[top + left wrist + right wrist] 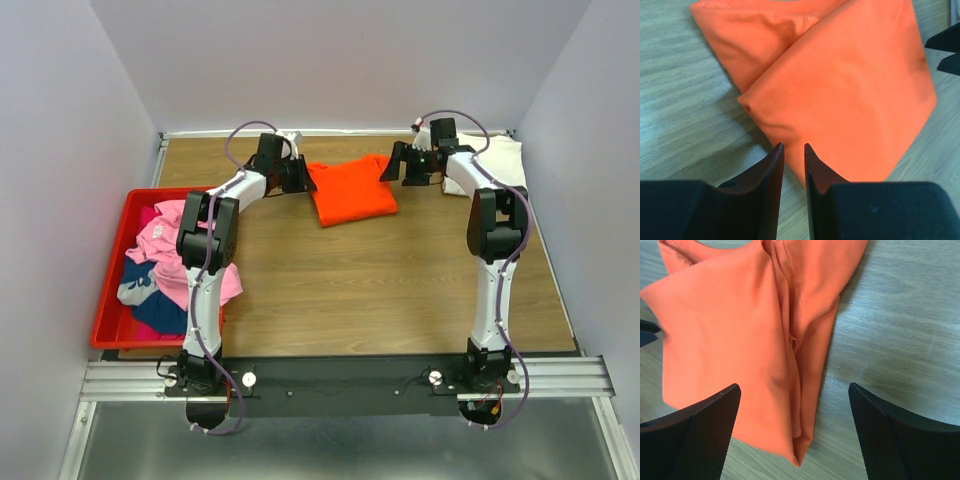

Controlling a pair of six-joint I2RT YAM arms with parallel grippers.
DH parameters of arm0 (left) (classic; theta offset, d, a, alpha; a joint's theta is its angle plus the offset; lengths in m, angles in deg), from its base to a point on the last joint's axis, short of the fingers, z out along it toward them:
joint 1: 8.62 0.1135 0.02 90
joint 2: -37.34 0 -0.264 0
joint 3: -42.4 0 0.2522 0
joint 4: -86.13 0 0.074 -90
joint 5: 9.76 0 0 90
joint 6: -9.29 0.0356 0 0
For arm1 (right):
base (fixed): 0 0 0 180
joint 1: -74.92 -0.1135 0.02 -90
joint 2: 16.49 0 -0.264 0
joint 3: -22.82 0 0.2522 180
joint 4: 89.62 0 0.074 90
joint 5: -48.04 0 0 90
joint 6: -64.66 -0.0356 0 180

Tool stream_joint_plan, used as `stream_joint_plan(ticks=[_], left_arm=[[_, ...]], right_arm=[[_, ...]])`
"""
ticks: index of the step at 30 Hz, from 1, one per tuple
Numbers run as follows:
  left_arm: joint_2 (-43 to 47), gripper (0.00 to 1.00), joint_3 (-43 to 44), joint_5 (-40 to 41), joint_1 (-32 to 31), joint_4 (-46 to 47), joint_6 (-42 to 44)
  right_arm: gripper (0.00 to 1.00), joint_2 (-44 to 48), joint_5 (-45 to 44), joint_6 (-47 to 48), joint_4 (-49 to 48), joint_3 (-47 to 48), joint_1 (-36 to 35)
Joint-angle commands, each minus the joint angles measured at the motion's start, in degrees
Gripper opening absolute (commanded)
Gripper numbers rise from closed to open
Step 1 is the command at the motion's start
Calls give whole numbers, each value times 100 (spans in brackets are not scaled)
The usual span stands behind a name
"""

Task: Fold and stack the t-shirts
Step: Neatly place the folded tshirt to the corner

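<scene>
Wood table (pixel 400 290): folded orange t-shirt (pixel 352 190) (right gripper (pixel 402 165) agape).

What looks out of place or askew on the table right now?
The orange t-shirt lies folded but crooked, one flap poking out at its far edge. A pink t-shirt spills over the red bin's rim onto the table.

Orange t-shirt (pixel 850 90) is lying folded on the wooden table (pixel 680 125); left gripper (pixel 794 146) is hovering at the shirt's left edge, jaws showing just a narrow gap.
</scene>
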Motion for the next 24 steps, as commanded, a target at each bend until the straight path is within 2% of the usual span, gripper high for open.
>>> stream_joint_plan(ticks=[1,11,17,24], left_arm=[[-231,27,91,-119,2,-79,68],[-477,27,196,-93,-24,-159,111],[-618,26,223,-101,-77,-202,112],[-688,27,223,-119,-147,-203,120]], right_arm=[[94,-141,477,169,-127,-141,81],[94,-519,1128,160,-215,-72,125],[94,-853,1198,99,-277,-80,117],[89,-1099,1436,19,-347,-115,64]])
